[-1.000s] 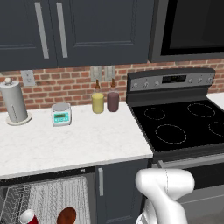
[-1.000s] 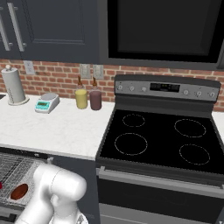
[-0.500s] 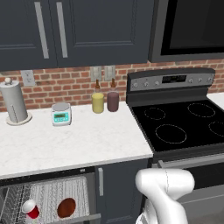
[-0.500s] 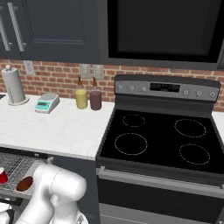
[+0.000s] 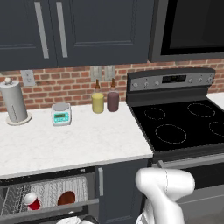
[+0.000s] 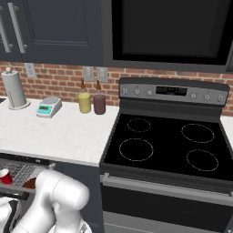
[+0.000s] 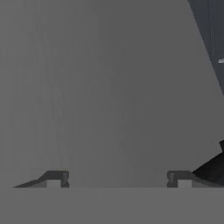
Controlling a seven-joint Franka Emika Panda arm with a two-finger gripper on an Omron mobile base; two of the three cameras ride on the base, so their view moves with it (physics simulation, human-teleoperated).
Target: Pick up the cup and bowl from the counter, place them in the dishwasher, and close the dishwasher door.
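1. Cup (image 5: 32,201) and bowl (image 5: 66,198) sit side by side in the dishwasher rack (image 5: 52,192), cup left of bowl, under the table (image 5: 65,144) edge; both loaded, by the look of it.
2. Dishwasher door (image 7: 100,87) not shut: rack exposed from both base views.
3. Claw (image 7: 118,177): tips spread wide, nothing between them, flat grey panel dead ahead, probably the door face. Contact: cannot tell.
4. Key relation: door lies straight in front of the claw, low and left of the arm base, so closing looks like a push along the claw's own axis.
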